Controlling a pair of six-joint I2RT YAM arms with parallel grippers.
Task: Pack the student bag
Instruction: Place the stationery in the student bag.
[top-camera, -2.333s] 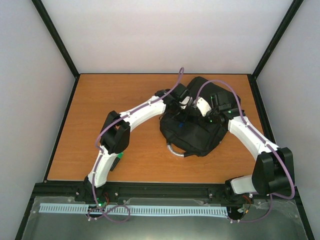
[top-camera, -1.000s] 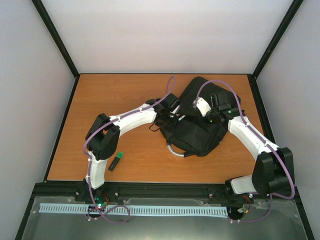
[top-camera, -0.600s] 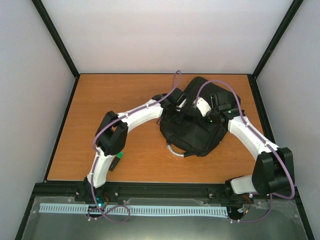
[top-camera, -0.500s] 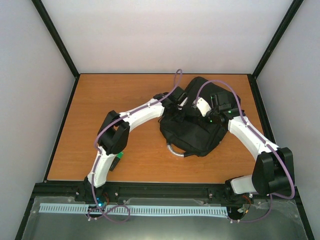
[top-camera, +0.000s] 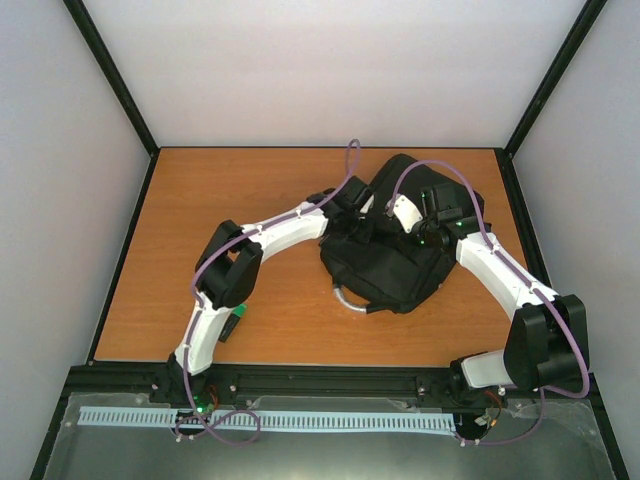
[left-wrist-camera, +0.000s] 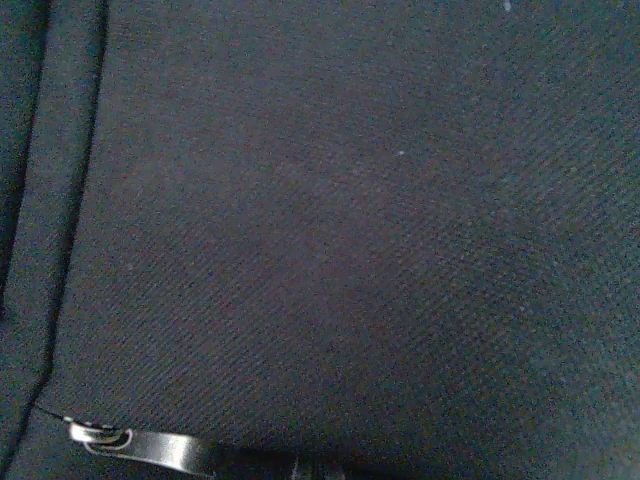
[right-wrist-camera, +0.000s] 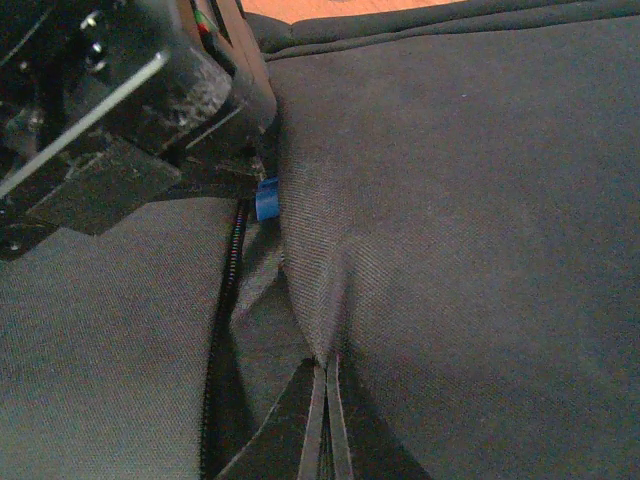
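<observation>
Table (top-camera: 250, 190) – orange-brown wood top, walled on three sides.

Green marker (top-camera: 232, 325) – lies flat near the front left, just beside the left arm's lower link.

Left gripper (top-camera: 365, 228) – down on the bag's left upper edge; jaws closed. Its wrist view is filled with black cloth, a zip pull (left-wrist-camera: 140, 445) at the bottom edge; what it pinches, if anything, cannot be told.

Student bag (top-camera: 390, 265) – black, lying flat right of centre, grey loop handle (top-camera: 348, 300) at its near left end.

Right gripper (right-wrist-camera: 323, 400) – on the bag's top, near the left one; fingers closed on a raised ridge of bag cloth, zip teeth (right-wrist-camera: 225, 330) alongside, blue tab (right-wrist-camera: 266, 198) above.
</observation>
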